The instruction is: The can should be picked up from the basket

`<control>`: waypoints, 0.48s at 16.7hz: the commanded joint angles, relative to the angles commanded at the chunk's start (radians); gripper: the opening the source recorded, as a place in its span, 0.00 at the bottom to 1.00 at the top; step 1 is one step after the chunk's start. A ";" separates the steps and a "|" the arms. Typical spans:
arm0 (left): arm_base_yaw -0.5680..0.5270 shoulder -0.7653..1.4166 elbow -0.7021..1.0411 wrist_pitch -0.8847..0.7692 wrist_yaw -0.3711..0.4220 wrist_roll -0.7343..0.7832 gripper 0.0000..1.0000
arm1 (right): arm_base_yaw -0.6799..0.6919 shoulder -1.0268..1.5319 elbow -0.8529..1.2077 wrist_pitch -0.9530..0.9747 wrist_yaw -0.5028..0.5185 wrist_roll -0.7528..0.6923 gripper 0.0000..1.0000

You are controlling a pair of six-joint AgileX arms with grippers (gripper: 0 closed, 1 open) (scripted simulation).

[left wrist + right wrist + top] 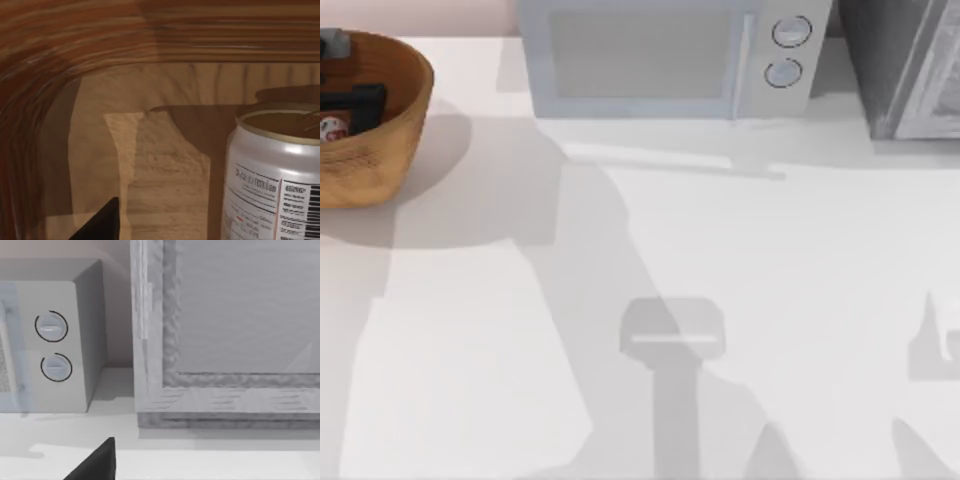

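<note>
The basket, a deep orange-brown wicker bowl, stands at the table's far left corner. Inside it lies the can, white with red marks. My left gripper reaches down into the basket just beside the can. In the left wrist view the can stands upright on the basket floor, silver-white with printed text and a dull-gold top. One dark fingertip sits clear of it, so the gripper is open and holds nothing. My right gripper is parked, open, with one fingertip in sight.
A white microwave stands at the back middle of the table. A grey cabinet fills the back right corner; the right wrist view faces the cabinet and the microwave's dials. Bare white tabletop spreads across the front.
</note>
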 joint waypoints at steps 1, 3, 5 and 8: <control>0.000 0.000 0.000 0.000 0.000 0.000 1.00 | 0.000 0.000 0.000 0.000 0.000 0.000 1.00; 0.000 0.000 0.000 0.000 0.000 0.000 0.85 | 0.000 0.000 0.000 0.000 0.000 0.000 1.00; 0.000 0.000 0.000 0.000 0.000 0.000 0.70 | 0.000 0.000 0.000 0.000 0.000 0.000 1.00; 0.000 0.000 0.000 0.000 0.000 0.000 0.47 | 0.000 0.000 0.000 0.000 0.000 0.000 1.00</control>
